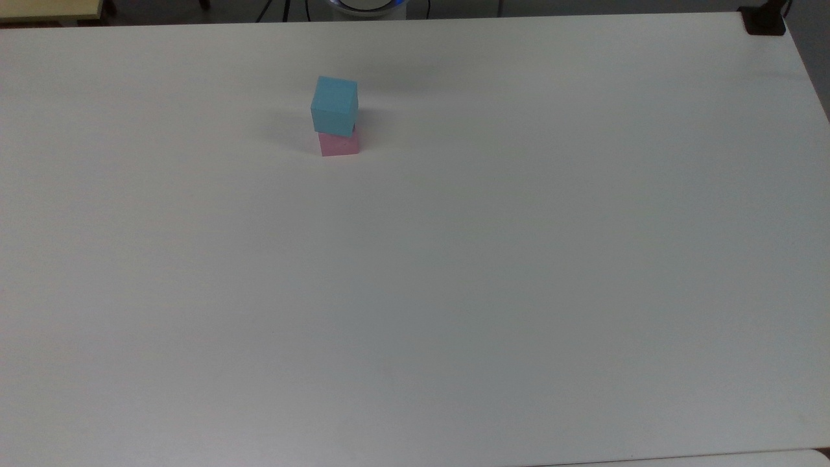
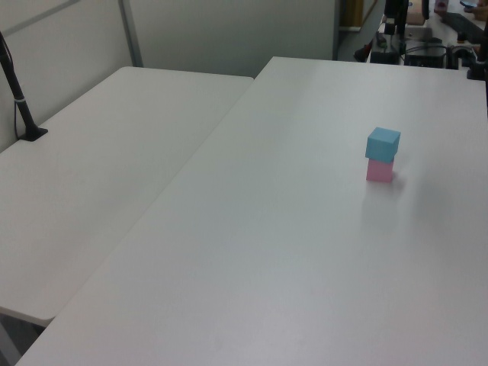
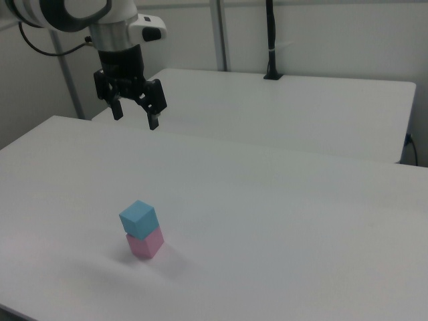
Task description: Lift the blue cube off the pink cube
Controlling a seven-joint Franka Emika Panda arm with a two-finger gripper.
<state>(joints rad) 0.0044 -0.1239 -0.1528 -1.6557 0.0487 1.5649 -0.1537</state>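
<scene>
- Right now, nearest you in the right view, the blue cube (image 3: 138, 218) sits squarely on the pink cube (image 3: 146, 243) in the lower left of the frame, both on the white worktop (image 3: 281, 214).
- In the top view the same stack stands in the upper left of centre, blue cube (image 1: 334, 106) over pink cube (image 1: 339, 145); in the left view it sits at the right of the frame.
- The blue cube is turned a little against the pink one, so its corners overhang slightly.
- You are, I judge, at the very start: the approach has not begun and nothing is lifted.
- Your next move calls for bringing the pincer over the stack, lining its fingers with two opposite blue faces, and descending only as far as the blue cube, so the pink one stays put.
- Farther back, in the upper left of the right view, the pincer (image 3: 136, 114) hangs well above the worktop, fingers spread wide, holding and touching nothing.
- Beyond it lies a second table (image 3: 301, 110) with a black post (image 3: 271, 40).
</scene>
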